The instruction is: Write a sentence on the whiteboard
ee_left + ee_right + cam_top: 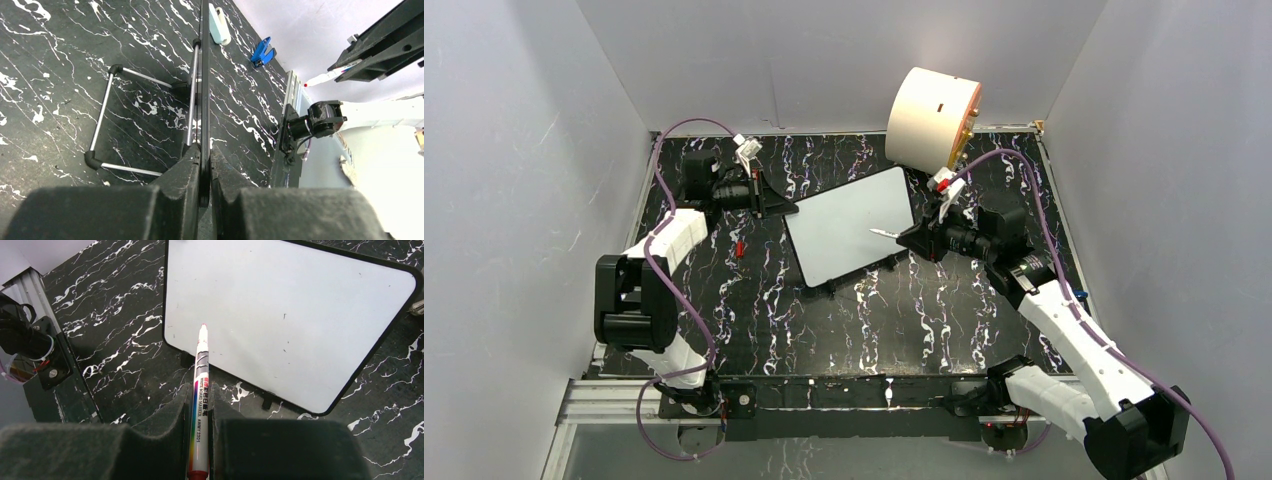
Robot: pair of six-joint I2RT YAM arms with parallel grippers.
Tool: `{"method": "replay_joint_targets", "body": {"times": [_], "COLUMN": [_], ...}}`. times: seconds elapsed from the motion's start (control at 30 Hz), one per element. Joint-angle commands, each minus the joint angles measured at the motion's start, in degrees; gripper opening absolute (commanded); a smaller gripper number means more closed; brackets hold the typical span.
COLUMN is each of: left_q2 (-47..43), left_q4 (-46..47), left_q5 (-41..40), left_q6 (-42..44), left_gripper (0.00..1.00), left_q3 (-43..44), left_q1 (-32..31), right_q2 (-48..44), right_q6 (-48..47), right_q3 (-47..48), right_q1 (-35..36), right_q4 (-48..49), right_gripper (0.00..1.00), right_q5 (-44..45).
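Top external view, from the left: the left gripper (782, 207) is reaching over the black marbled table (874, 330) and meeting the left edge of the whiteboard (849, 236). The left wrist view is showing that hold up close. The jaws are pressing together on the board's thin black rim, closed down to its thickness. The board is appearing edge-on there, running straight away from the camera. A wire stand (145, 120) with black corner joints is jutting out from one side of it.

A small red piece (740, 248) (too small to identify) is lying on the table near the left arm, apart from the board.

The whiteboard is sitting near the middle of the table, turned at an angle, between the two grippers. In the right wrist view its white face is carrying only a few tiny dark specks.

A marker (200, 385) with a rainbow-striped barrel is pointing its red tip at the board's face. Whether the tip is touching the surface, I cannot tell. The right gripper (200, 402) is clamping tight around the barrel.

A big cream cylinder (932, 118) is lying on its side at the back, just beyond the board's far right corner.
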Motion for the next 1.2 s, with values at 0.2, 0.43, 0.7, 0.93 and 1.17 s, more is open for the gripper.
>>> {"method": "replay_joint_targets", "body": {"times": [0.2,0.43,0.7,0.93,1.17], "left_q2": [-3.88,-4.63,-4.38,-4.38,-3.44], "left_q4": [-1.8,-5.32,-5.36,-5.45,-5.45], "left_q5": [0.71,-2.37,-3.51,-4.13,-4.24], "left_q6": [4.38,8.15,8.15,7.53,7.18], "left_gripper": [0.0,0.0,0.0,0.0,0.0], "left_q3": [-2.74,-2.74,-2.88,-2.23,-1.75], "left_q1": [-0.85,-1.37,-1.87,-2.33,-2.39], "right_q2": [-0.93,0.06,6.05,10.34,11.84], "right_q6": [-0.03,-1.42,-3.55,-3.52,-3.32], "right_q3": [3.07,4.45,8.01,10.27,11.66], "right_q1": [3.29,9.44,19.27,24.57,27.57], "right_q4": [3.47,2.03,-0.16,-0.38,-0.05], "right_gripper": [0.0,0.0,0.0,0.0,0.0], "right_q5": [2.24,13.02,27.51,35.8,38.59]}}
